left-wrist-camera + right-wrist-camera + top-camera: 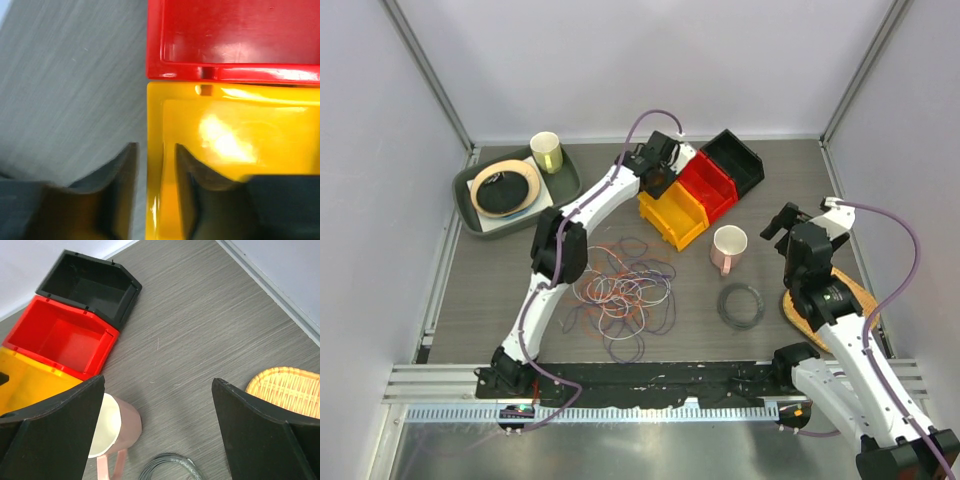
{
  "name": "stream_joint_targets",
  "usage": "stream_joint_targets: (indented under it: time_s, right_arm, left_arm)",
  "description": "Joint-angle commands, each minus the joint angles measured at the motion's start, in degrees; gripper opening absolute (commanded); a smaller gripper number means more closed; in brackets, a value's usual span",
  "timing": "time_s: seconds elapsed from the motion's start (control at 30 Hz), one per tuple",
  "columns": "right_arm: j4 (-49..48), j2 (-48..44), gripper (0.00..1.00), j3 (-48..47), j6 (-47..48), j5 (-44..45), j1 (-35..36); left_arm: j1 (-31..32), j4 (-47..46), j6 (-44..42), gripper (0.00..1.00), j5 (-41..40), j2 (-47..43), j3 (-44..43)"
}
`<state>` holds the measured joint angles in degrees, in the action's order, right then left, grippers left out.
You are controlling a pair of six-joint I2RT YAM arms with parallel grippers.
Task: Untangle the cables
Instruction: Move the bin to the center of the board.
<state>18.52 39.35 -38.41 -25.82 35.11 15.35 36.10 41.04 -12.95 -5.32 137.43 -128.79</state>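
Finding 1, workspace: the grey table [770,170] carries three bins in the upper centre of the top view, black [735,160], red [708,185] and yellow [675,215], set wall to wall.

Finding 2, arms: your left gripper [660,165] reaches out to the left end of the bins. In its wrist view the left gripper [155,146] shows a narrow gap, with the left wall of the yellow bin [225,130] lined up in it. No wire shows there. The fingers do not pinch that wall. Your right gripper [159,381] stands wide and empty at the right of the top view.

Finding 3, step in hand, as judged: a visit to the yellow bin, with the pile next. Raise the left gripper straight off the wall before you swing, so the bin is not dragged. Approach the pile from its outer margin, pinch a single strand of a loop lying on top, and lift slowly so its neighbours slide off.

Finding 4, the cables [625,290]: they lie on the table at centre left of the top view, below the bins and beside the left arm. They are thin overlapping loops in white, orange and dark purple, flat and interlaced, with white loops at the middle and dark ones at the lower right.
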Motion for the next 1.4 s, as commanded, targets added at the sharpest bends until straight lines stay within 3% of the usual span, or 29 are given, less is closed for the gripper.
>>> stream_joint_targets:
  time_s: [0.0, 0.07, 0.13, 0.2, 0.23, 0.3, 0.33, 0.37, 0.47, 0.53, 0.6, 0.73, 0.93, 1.17, 1.37]
  right_arm:
    - [-0.86, 1.07, 0.94, -1.84, 0.6, -1.89, -0.06]
    - [-0.68, 1.43, 0.94, -2.02, 0.95, -2.24, -0.06]
    - [-0.51, 1.78, 0.94, -2.02, 1.13, -2.77, -0.06]
    - [-0.59, 2.39, 0.94, -2.1, 1.3, -3.47, -0.06]
    - [-0.59, 2.66, 0.94, -2.02, 1.3, -3.56, -0.06]
    - [-0.86, 3.18, 0.93, -1.93, 1.3, -3.74, -0.06]
    - [-0.86, 3.79, 0.94, -1.93, 1.3, -3.74, -0.06]
    - [-0.94, 4.32, 0.94, -1.93, 1.39, -3.91, -0.06]
    - [-0.51, 5.56, 0.95, -2.1, 1.04, -3.91, -0.06]
    - [-0.42, 5.82, 0.95, -2.28, 0.86, -4.35, 0.03]
    - [-0.33, 5.82, 0.95, -2.28, 0.78, -4.61, -0.06]
    - [-0.59, 4.77, 0.95, -2.02, 1.12, -5.14, -0.06]
    - [-0.42, 3.28, 0.95, -1.84, 2.0, -4.35, -0.06]
    - [0.11, 2.4, 0.95, -1.75, 2.62, -1.63, -0.06]
    - [0.28, 2.22, 0.95, -1.66, 2.8, -1.01, -0.06]
  left_arm:
    - [-2.52, -0.95, -5.77, 0.51, -3.64, 2.14, -5.33]
    - [-2.79, -1.66, -5.68, 0.61, -3.73, 2.06, -5.94]
    - [-2.7, -2.89, -3.24, 0.78, -5.48, 1.71, -7.34]
    - [-2.7, -2.29, 2.37, 0.94, -12.15, 1.09, -9.54]
    - [-2.7, -0.71, 9.54, 0.97, -14.69, 0.74, -12.16]
    - [-2.7, 5.33, 19.49, 0.98, -20.76, -1.7, -12.62]
    - [-2.7, 7.81, 28.76, 0.98, -21.48, -3.38, -10.71]
    - [-2.7, 9.48, 32.25, 0.99, -21.48, -5.13, -8.43]
    - [-2.7, 7.5, 45.24, 1.0, -18.69, -14.18, 7.28]
    - [-2.52, 1.35, 49.5, 1.0, -11.23, -19.88, 18.94]
    - [-2.17, -4.55, 53.1, 1.0, -5.78, -22.1, 24.27]
    - [-1.12, -5.62, 55.4, 1.0, -4.08, -19.93, 24.57]
    - [-0.94, -0.88, 56.11, 0.79, -2.85, -11.93, 15.0]
    - [-3.04, 5.63, 50.22, 0.41, -11.27, -5.42, 6.01]
    - [-8.84, 1.07, 42.5, 0.34, -9.71, -4.98, 5.22]
